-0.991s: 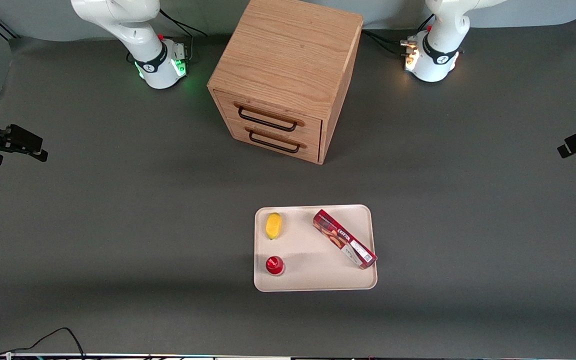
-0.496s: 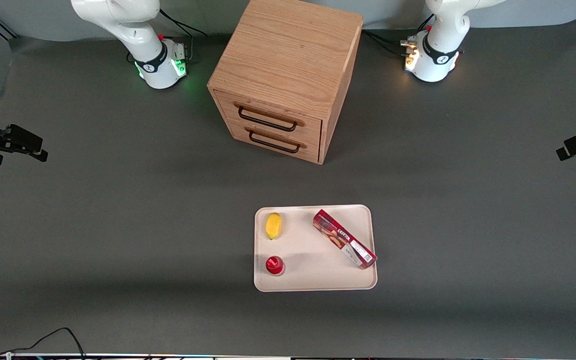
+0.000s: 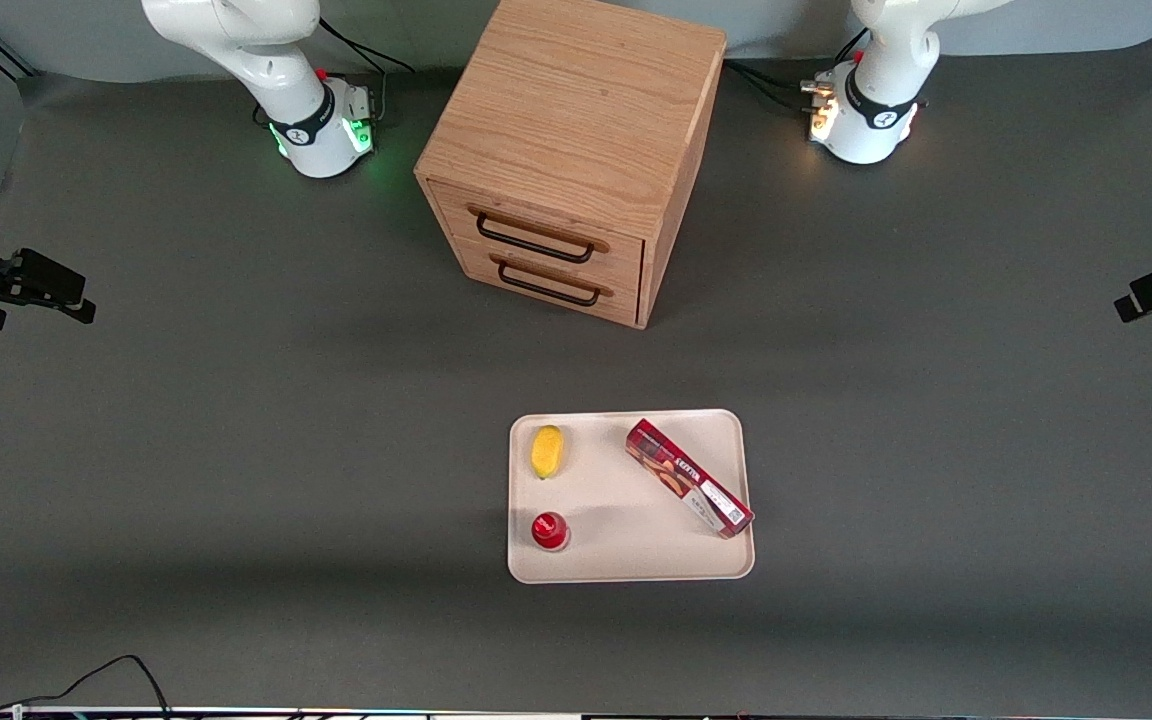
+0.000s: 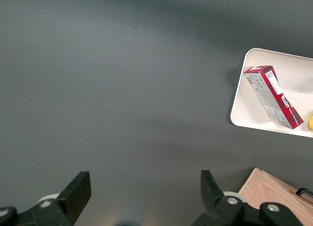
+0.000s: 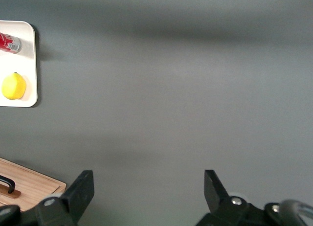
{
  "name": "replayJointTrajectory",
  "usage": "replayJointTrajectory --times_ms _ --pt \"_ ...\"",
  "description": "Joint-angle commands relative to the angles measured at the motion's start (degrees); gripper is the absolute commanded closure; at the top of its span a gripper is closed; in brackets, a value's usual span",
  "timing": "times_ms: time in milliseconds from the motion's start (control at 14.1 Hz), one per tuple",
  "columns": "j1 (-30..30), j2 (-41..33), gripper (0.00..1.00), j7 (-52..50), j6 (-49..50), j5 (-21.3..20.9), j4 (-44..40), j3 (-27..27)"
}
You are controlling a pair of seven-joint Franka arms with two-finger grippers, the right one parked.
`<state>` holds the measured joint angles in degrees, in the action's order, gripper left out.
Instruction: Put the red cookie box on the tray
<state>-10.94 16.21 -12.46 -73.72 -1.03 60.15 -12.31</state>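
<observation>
Grey table point(image 3: 236, 450); gripper point(image 4: 142, 192) agape, high above

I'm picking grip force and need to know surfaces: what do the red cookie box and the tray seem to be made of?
The red cookie box looks like printed cardboard: sharp folded edges, tartan print, white label. The tray looks like matte cream plastic, perhaps melamine: rounded corners, low moulded rim. The open left gripper hangs above bare table toward the working arm's end.

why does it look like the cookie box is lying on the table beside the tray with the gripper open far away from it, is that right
Not quite. The front view shows the cookie box lying on the tray, not beside it, sharing it with a lemon and a red-capped item. The rest holds: the gripper is open, far off toward the working arm's end of the table.
</observation>
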Motion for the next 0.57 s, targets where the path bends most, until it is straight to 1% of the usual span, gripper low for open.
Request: replayJointTrajectory --times_ms 0,283,496 --pt "-2.57 -3.18 0.0 0.68 -2.82 0.68 3.2 -0.43" --pt "-2.15 -2.85 0.0 -0.02 -2.75 0.94 2.87 -0.52" --pt "0.04 -3.46 0.0 0.33 -3.53 0.77 3.75 0.27"
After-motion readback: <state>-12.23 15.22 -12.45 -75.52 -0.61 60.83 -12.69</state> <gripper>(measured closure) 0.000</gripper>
